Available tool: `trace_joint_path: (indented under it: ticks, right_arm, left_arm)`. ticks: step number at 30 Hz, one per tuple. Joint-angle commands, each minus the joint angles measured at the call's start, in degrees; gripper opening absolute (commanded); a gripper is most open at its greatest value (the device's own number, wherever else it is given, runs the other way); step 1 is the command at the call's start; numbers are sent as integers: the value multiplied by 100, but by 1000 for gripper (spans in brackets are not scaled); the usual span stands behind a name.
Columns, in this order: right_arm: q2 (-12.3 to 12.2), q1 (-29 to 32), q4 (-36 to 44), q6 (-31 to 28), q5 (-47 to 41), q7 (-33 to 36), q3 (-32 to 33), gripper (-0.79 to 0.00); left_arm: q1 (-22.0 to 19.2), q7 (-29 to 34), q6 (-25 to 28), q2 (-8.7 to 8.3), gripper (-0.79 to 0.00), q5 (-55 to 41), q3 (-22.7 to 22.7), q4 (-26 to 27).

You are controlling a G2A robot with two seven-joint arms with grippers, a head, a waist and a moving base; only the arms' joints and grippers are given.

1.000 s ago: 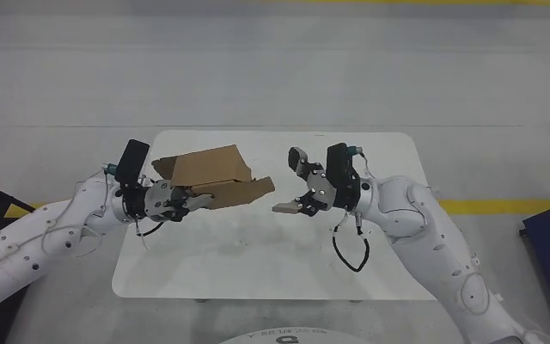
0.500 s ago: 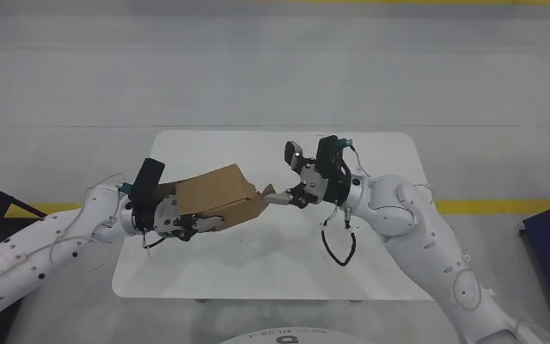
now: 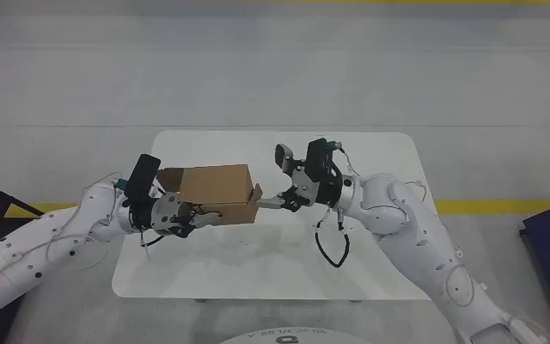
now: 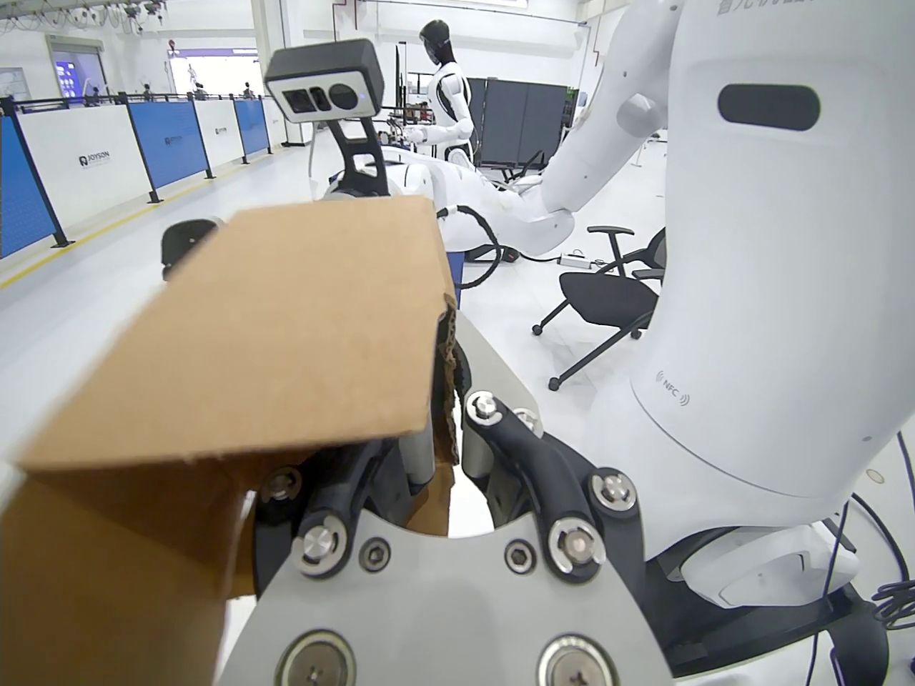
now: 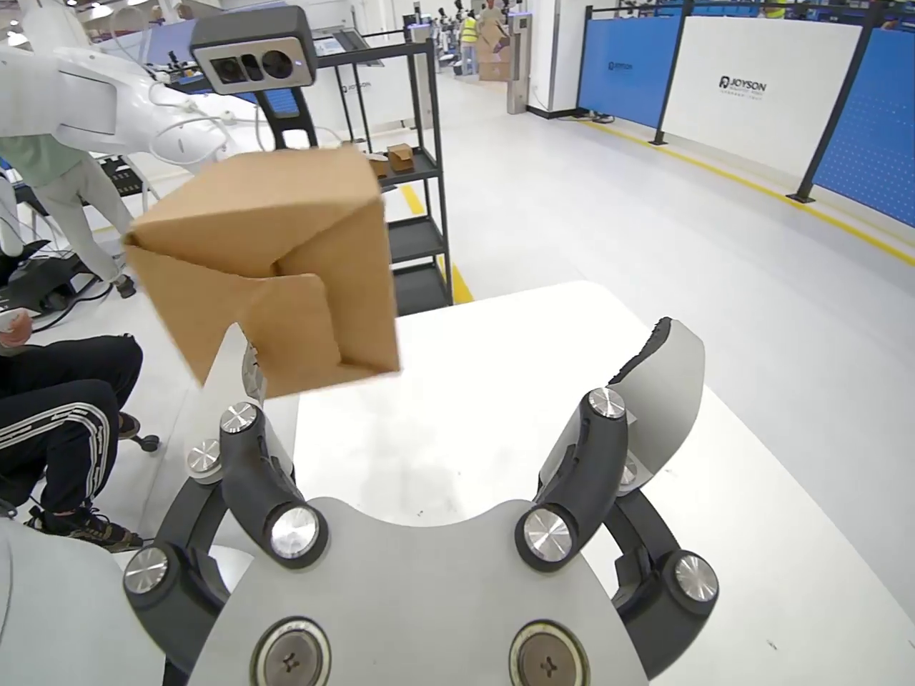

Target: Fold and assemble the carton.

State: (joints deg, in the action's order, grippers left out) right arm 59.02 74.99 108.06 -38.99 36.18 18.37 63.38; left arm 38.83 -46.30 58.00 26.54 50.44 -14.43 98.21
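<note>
Item: carton [image 3: 215, 191], brown cardboard, squared up into a box shape. It lay lengthwise over the left half of the tabletop [image 3: 378, 258].

Holder: my left fingers [image 3: 199, 215] were clamped on the carton's near side wall, at the end toward the left edge.

Attending: my right fingers [image 3: 269, 205] stood spread wide at the carton's other end. One fingertip was against the folded-in end flaps, and the other stood apart, toward the far edge.
</note>
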Motion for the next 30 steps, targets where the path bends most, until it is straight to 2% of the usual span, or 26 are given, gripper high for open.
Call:
trace_joint_path:
  ticks: [1, 10, 21, 30]
  right_arm:
    - [-18, 79, 31, -47, 11, -40, 113, 0]
    - [-41, 229, 105, -22, 115, -3, 247, 0]
    - [77, -152, -128, 501, 314, 93, -173, 0]
    - [170, -462, -387, 353, 85, 278, -540, 0]
  left_arm:
    - [-1, 0, 0, -2, -785, -18, -7, 9]
    - [3, 0, 0, 1, -785, -38, 2, 18]
    - [-76, 1, 0, 52, -785, 216, 200, 114]
    - [-266, 1, 0, 101, -785, 342, 455, 137]
